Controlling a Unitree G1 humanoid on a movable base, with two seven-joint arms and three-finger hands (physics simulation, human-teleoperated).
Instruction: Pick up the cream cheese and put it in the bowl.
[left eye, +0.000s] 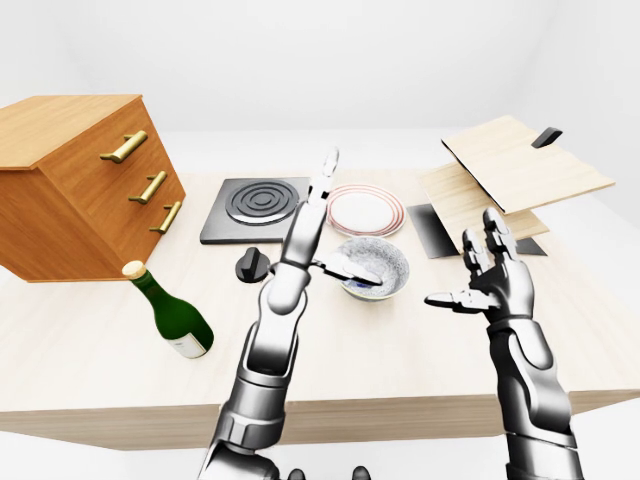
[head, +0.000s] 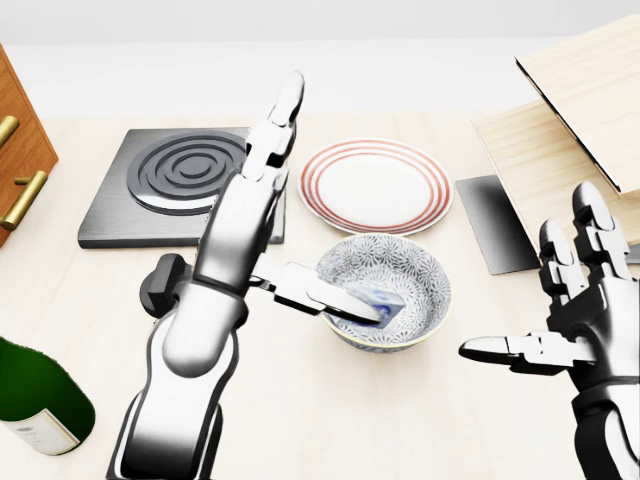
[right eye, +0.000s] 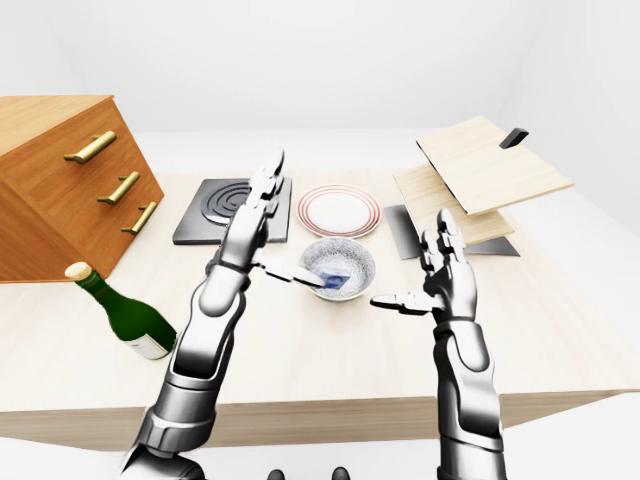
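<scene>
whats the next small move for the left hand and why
Probably lift the left hand up and away to the left. The cream cheese already lies in the bowl, the fingers are spread open, and only the thumb reaches over the rim.

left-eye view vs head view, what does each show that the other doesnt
Only the left-eye view shows the whole wooden drawer chest, the wine bottle's corked neck and the table's near edge. Only the head view shows the blue cream cheese clearly in the bowl. Both show the stove plate, striped plate, left hand and right hand, each with fingers open.
</scene>
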